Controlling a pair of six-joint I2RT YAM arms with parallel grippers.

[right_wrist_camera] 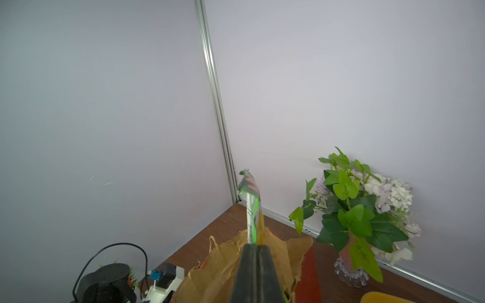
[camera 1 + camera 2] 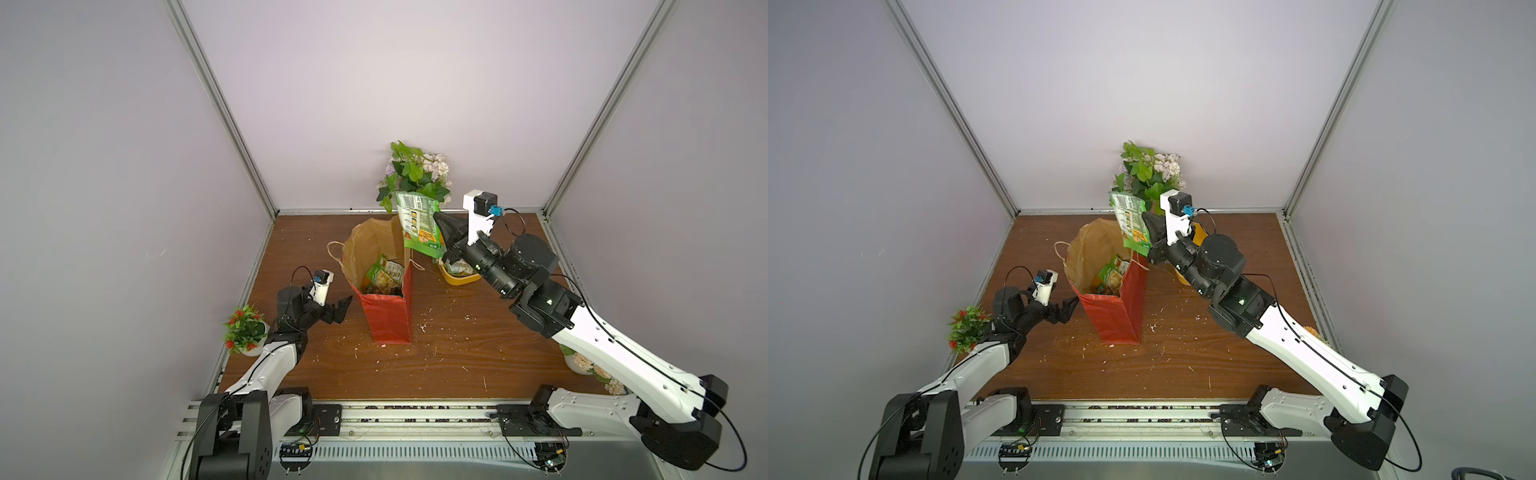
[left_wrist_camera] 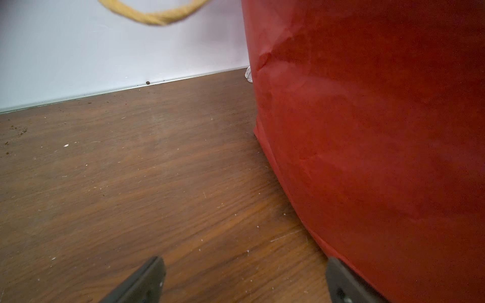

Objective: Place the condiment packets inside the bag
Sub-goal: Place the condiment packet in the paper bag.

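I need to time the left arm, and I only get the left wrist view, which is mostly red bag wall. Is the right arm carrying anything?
Observer: Yes. The right end effector is shut on a green condiment packet, raised upright by the far edge of the bag mouth.
Operator: Is anything inside the bag?
Observer: A second packet lies on the brown inside, seen in both top views.
Operator: Where would more come from?
Observer: A yellow tub stands on the table beyond the bag. Something is in it, but it is too hidden to count.
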